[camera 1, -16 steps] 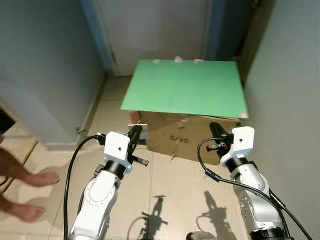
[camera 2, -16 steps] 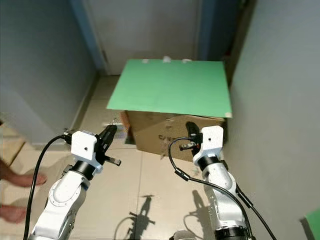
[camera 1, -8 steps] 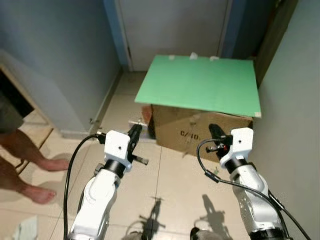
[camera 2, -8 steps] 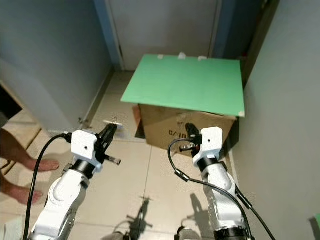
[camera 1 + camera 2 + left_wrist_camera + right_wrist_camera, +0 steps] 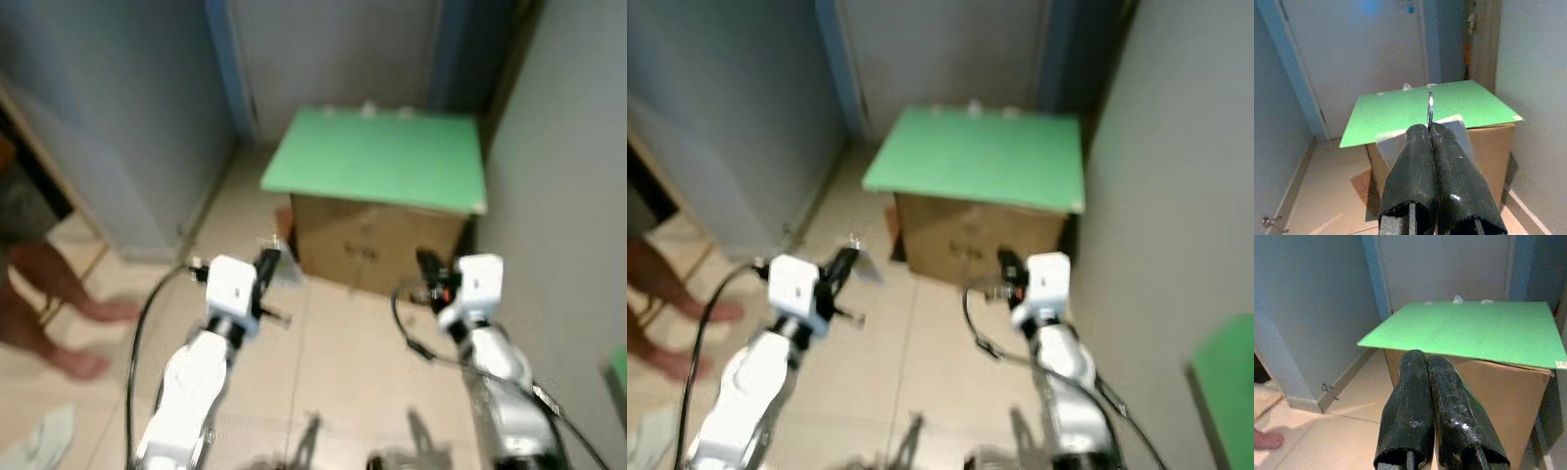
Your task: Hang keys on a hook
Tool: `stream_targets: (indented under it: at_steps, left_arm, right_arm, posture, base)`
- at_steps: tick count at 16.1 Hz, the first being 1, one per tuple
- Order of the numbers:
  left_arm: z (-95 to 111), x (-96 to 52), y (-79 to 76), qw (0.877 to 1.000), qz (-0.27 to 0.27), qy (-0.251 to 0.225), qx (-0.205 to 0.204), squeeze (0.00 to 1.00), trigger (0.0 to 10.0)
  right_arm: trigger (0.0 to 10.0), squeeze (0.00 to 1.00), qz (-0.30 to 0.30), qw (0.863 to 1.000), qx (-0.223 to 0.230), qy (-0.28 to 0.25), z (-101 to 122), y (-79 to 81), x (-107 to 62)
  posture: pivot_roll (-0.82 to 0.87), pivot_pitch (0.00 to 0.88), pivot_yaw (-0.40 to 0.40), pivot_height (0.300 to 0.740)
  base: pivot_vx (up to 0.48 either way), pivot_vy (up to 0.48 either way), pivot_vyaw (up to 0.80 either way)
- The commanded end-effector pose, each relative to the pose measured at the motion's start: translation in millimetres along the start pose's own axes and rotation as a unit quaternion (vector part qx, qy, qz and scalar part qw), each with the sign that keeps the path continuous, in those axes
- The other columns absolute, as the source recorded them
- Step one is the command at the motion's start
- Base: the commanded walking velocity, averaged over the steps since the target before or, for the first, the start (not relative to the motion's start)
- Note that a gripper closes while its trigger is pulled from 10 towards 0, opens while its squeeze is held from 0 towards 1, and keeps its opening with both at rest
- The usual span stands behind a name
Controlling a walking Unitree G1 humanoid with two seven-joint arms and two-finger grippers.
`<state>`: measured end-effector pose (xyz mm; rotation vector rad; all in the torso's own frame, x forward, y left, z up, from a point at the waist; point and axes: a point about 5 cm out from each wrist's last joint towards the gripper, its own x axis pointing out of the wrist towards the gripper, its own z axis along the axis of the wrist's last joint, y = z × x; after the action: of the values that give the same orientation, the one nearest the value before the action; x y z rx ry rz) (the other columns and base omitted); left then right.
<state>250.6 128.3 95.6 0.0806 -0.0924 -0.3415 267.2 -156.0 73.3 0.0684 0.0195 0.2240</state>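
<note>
While no hook is seen, keys point(image 5: 1430, 111) are pinched upright in left gripper point(image 5: 1431, 131) for carrying; right gripper point(image 5: 1427, 363) is clenched empty.

Two silver arms end in white boxy wrist housings, trailing black cables; left gripper point(image 5: 268, 260) and right gripper point(image 5: 427, 264) have glossy black fingers.

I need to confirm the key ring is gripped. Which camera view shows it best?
The left wrist view: the key ring stands edge-on, sharp, pinched by the shut left gripper. In the blurred eye views it is a faint glint at that gripper's tip.
</note>
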Motion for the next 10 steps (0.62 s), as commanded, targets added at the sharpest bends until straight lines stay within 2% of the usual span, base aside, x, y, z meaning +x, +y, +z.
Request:
stream_targets:
  at_steps: [1,3,10]
  left_arm:
    - [-0.2,-0.2,-0.3,1.0,-0.003,0.003,0.003,0.0,0.0]
    - [-0.1,-0.8,-1.1,1.0,-0.006,0.002,0.006,0.0,0.0]
    - [-1.0,-2.2,-2.9,1.0,-0.011,0.003,0.004,0.0,0.0]
  right_arm:
    - [10.0,0.0,0.003,1.0,-0.002,-0.003,1.3,0.9,1.0]
    - [10.0,0.0,0.005,1.0,-0.004,-0.004,1.2,1.4,0.8]
    - [10.0,0.0,-0.002,1.0,-0.003,0.0,-1.4,-1.5,-1.5]
  posture:
    - [-0.21,0.0,0.103,0.74]
    - [-0.21,0.0,0.103,0.74]
    - [-0.21,0.0,0.103,0.74]
  base:
    - [-0.247,0.0,0.0]
    - [-0.244,0.0,0.0]
    - [0.0,0.0,0.0]
